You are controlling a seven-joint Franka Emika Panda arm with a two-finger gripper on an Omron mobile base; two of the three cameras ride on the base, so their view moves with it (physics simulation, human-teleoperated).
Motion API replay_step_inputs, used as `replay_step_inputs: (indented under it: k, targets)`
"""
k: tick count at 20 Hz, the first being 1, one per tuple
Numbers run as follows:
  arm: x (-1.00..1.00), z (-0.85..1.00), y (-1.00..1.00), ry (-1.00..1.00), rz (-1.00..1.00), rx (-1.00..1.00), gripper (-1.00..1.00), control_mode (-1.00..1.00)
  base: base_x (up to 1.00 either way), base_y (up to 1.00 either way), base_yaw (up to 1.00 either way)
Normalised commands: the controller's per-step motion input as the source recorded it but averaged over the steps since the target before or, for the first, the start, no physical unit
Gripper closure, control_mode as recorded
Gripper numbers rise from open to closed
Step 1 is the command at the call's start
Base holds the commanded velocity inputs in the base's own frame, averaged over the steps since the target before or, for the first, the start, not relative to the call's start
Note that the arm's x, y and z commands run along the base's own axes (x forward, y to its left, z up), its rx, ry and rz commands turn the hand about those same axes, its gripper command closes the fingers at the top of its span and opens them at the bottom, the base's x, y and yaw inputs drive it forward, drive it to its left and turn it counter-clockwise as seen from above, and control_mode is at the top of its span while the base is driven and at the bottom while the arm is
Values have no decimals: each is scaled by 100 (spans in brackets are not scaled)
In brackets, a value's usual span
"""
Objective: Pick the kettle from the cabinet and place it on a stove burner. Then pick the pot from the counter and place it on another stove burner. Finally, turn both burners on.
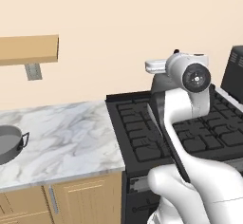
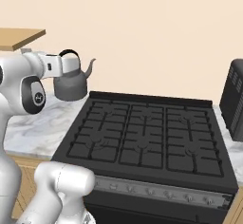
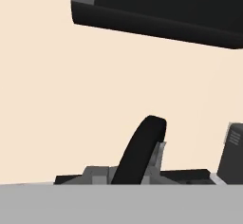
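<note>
A: Status on the kettle (image 2: 71,86)?

B: Hanging in the air over the worktop (image 2: 42,123), just left of the stove's (image 2: 147,133) back-left corner. End effector (image 2: 64,62) is at the arched handle (image 3: 140,154) and looks clamped on it. The hand view has the handle running up between the fingertips, but the finger pads themselves are mostly covered, so grip is a judgement

A: Which way to the burners (image 2: 102,140)?

B: Right of the kettle and below it, nearest grate just beside it. Spout points right, toward the stove, so the long axis runs roughly along the back wall. Move looks like a short sideways carry, then down onto a ring

A: Pot (image 1: 10,142)?

B: On the worktop at the far left of the left base view, cut off by the frame edge, one loop handle showing. Well apart from the kettle. Not yet touched as far as I can judge

A: Anything blocked?

B: In the left base view the arm's wrist covers the kettle. Cabinet shelf (image 1: 28,50) shows only as a plank with a bracket. Knobs on the stove front (image 2: 156,192) too small to read, so can't tell if any burner is on
</note>
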Motion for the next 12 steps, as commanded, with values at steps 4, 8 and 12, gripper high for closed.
replay_step_inputs:
  k: [4, 8, 12]
  targets:
    - [0, 0, 0, 0, 0, 0, 100, 100, 12, -6, 0]
    - [0, 0, 0, 0, 0, 0, 100, 100, 55, 0, 0]
    - [22, -4, -4, 0, 0, 0, 100, -100, 0, 0, 0]
